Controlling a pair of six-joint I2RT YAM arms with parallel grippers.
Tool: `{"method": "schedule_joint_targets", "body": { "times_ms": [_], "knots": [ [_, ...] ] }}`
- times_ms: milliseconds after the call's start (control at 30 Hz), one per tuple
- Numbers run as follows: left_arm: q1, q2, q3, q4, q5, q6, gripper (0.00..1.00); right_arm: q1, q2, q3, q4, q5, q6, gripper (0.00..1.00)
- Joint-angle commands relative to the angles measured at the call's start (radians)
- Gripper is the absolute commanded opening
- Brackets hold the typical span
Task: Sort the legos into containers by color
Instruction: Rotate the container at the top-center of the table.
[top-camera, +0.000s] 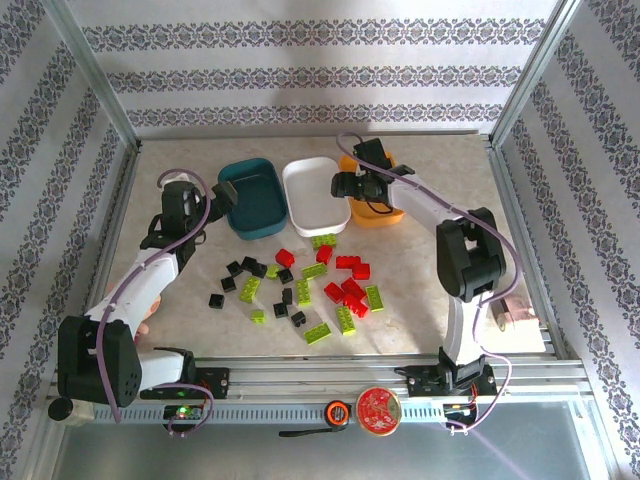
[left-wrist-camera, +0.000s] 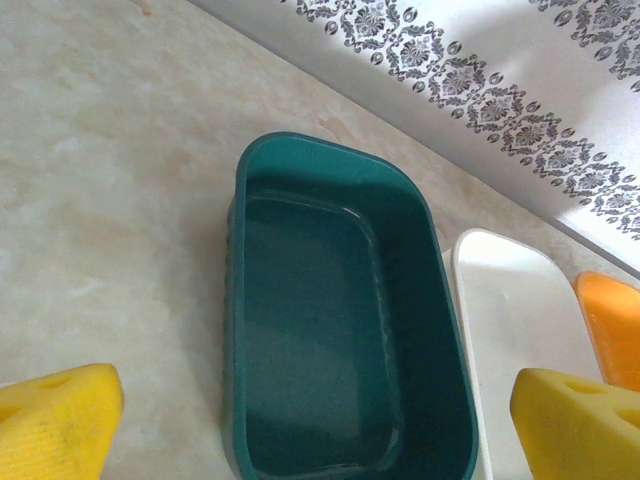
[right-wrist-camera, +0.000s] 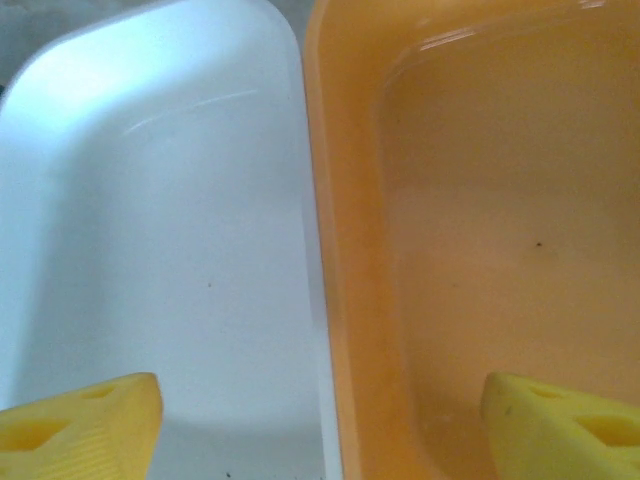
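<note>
Red (top-camera: 350, 290), lime green (top-camera: 345, 318) and black (top-camera: 235, 268) legos lie scattered on the table in front of the containers. At the back stand the teal tray (top-camera: 255, 200) (left-wrist-camera: 330, 330), the white tray (top-camera: 315, 195) (right-wrist-camera: 170, 230) and the orange tray (top-camera: 378, 215) (right-wrist-camera: 500, 220), all with nothing inside them. My left gripper (top-camera: 222, 196) (left-wrist-camera: 330, 440) is open at about the middle of the teal tray's left side, one yellow finger (left-wrist-camera: 60, 420) outside its left wall. My right gripper (top-camera: 345, 185) (right-wrist-camera: 320, 430) hangs open astride the touching walls of the white and orange trays, one finger over each.
Patterned walls and metal frame posts (top-camera: 95, 90) close in the table on three sides. A round red disc (top-camera: 379, 407) and a small tape measure (top-camera: 337, 411) sit on the front rail between the arm bases.
</note>
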Motion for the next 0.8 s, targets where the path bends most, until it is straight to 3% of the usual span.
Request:
{"method": "schedule_joint_targets", "body": {
  "times_ms": [0, 300, 500, 767],
  "knots": [
    [-0.008, -0.029, -0.025, 0.070, 0.008, 0.007, 0.99, 0.000, 0.053, 0.065, -0.060, 0.070, 0.032, 0.74],
    [-0.001, -0.037, -0.030, 0.077, 0.025, -0.017, 0.99, 0.029, 0.147, 0.139, -0.102, 0.093, 0.043, 0.54],
    [0.020, -0.032, -0.049, 0.185, 0.153, -0.047, 0.99, 0.043, 0.163, 0.119, -0.105, 0.131, 0.084, 0.38],
    [0.021, -0.041, -0.033, 0.153, 0.158, -0.024, 0.99, 0.054, 0.139, 0.047, -0.102, 0.204, 0.175, 0.16]
  ]
}}
